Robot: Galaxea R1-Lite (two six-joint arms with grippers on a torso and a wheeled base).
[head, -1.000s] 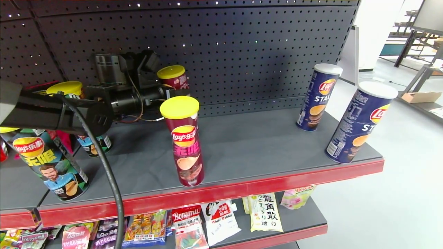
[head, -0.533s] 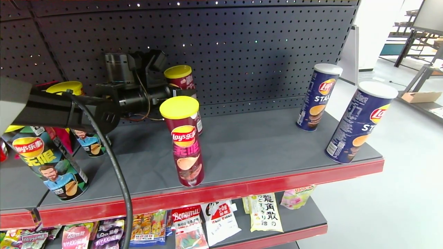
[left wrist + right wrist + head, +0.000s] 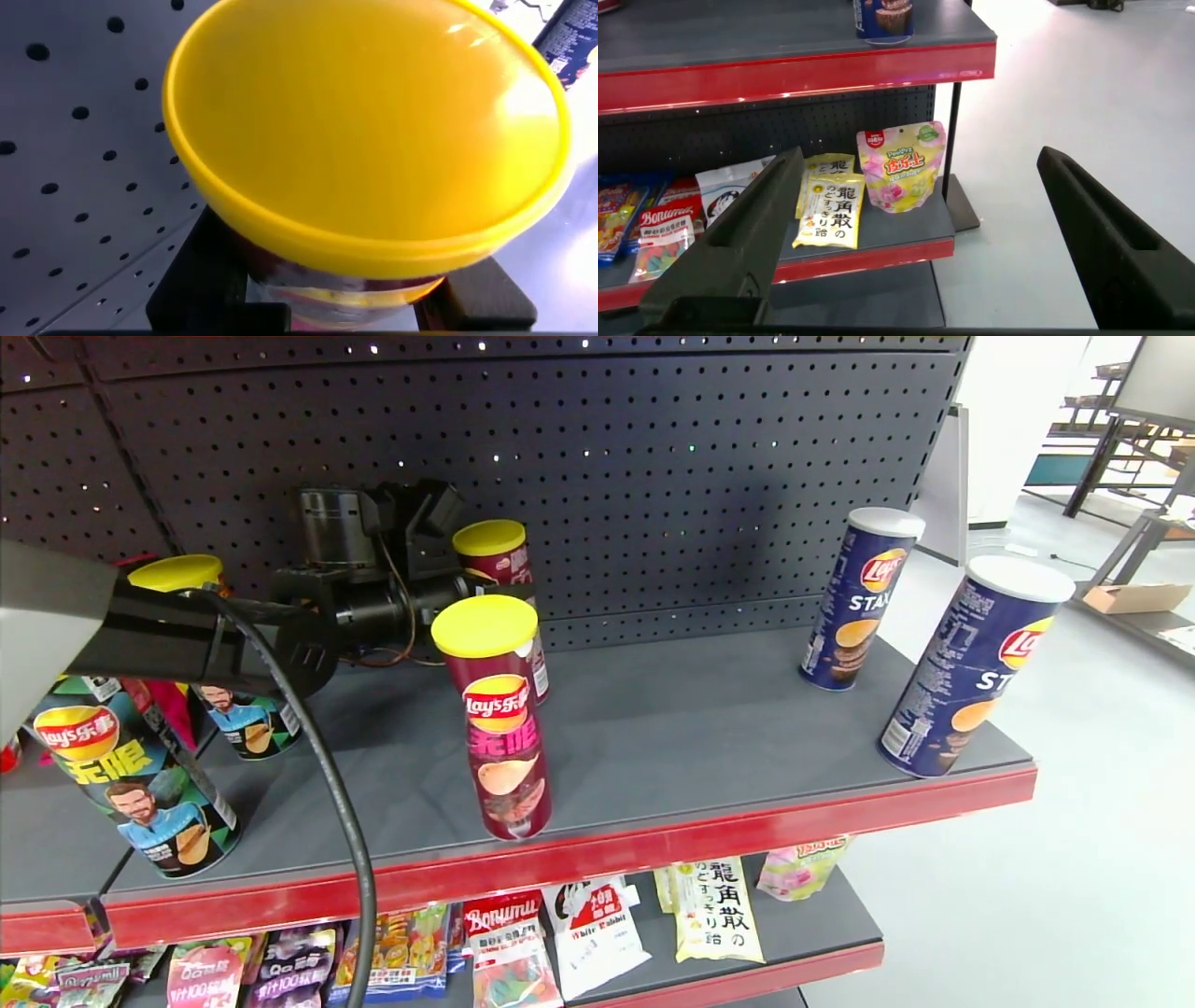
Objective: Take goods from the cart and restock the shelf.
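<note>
Now | left fingers [image 3: 201,285] grip chip can [image 3: 364,121] upright, I judge for standing it on shelf [image 3: 653,728] | right fingers [image 3: 738,252] spread, empty.

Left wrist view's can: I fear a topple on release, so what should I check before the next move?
1. Grip: left gripper shut on the held can, ok.
2. Tilt: held can upright, ok.
3. Seating: its base on the shelf, cannot tell; the front can hides it.
4. Clearance to the front can: cannot tell.
5. Spare arm: right gripper open and empty, ok.
</note>
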